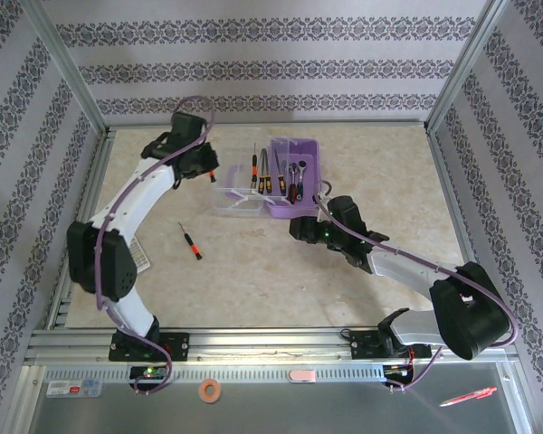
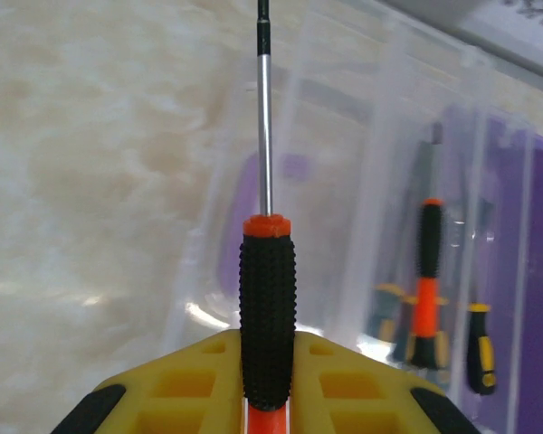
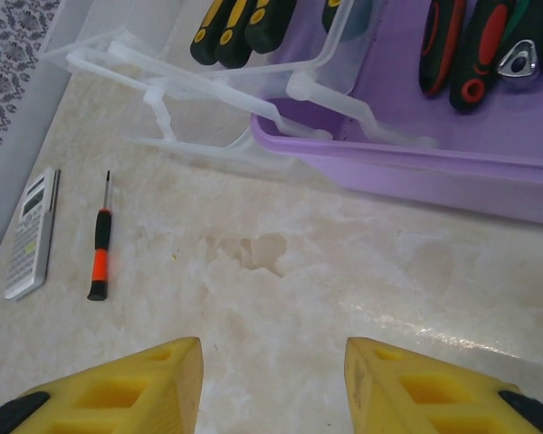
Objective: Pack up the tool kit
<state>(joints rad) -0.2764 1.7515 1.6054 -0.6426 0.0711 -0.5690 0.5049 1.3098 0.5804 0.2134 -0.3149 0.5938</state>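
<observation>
The lilac tool kit case (image 1: 296,203) lies open at the back middle of the table, its clear lid (image 1: 236,201) folded out to the left. Yellow-and-black screwdrivers (image 1: 264,174) and a ratchet wrench (image 1: 296,174) lie inside. My left gripper (image 2: 268,351) is shut on a screwdriver with a black knobbed handle (image 2: 268,316), whose shaft points over the clear lid (image 2: 344,181). From above, the left gripper (image 1: 212,174) hangs at the lid's left edge. My right gripper (image 3: 271,353) is open over bare table, just in front of the case (image 3: 416,167). Another orange-and-black screwdriver (image 1: 191,241) lies loose on the table (image 3: 99,253).
A grey calculator (image 3: 32,235) lies left of the loose screwdriver, partly under the left arm when seen from above (image 1: 141,257). Metal frame posts and patterned walls bound the table. On the front ledge lie a red pen (image 1: 468,396) and an orange ring (image 1: 209,391).
</observation>
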